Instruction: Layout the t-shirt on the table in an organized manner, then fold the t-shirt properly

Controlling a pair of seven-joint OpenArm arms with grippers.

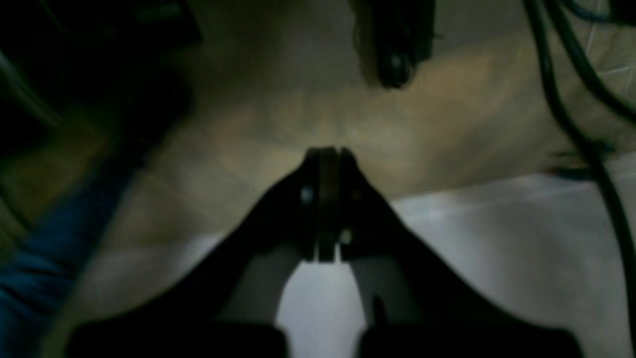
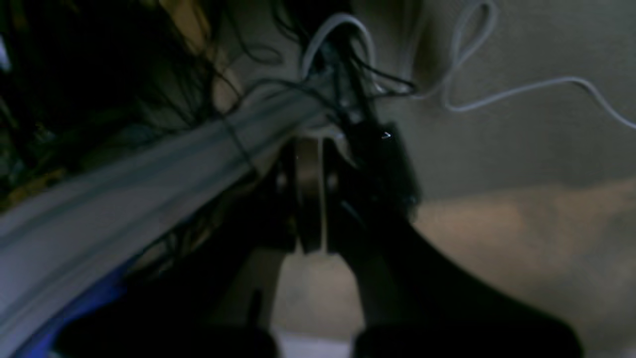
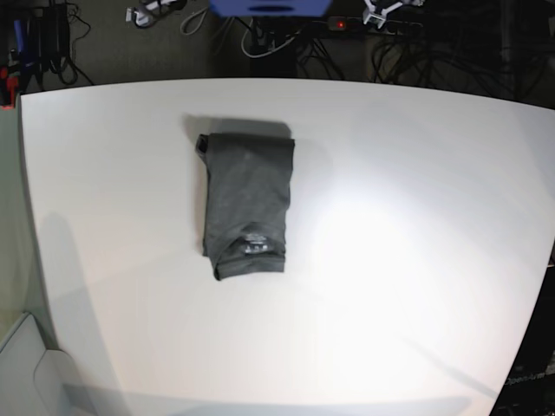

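The dark grey t-shirt point(image 3: 246, 204) lies folded into a narrow upright rectangle on the white table point(image 3: 399, 260), left of the middle, its small label near the lower end. Only small parts of both arms show at the top edge of the base view. In the left wrist view my left gripper point(image 1: 328, 151) is shut with nothing between its fingers, held over the table edge and the floor. The right wrist view shows my right gripper point(image 2: 310, 141) shut and empty too, pointing at cables and a pale beam beyond the table. The t-shirt is out of sight in both wrist views.
Cables and power strips point(image 3: 347, 26) lie on the floor behind the table's far edge. A blue object point(image 3: 269, 7) sits at the top. Black cables point(image 1: 571, 99) hang at the right of the left wrist view, white cables point(image 2: 497, 94) in the right wrist view.
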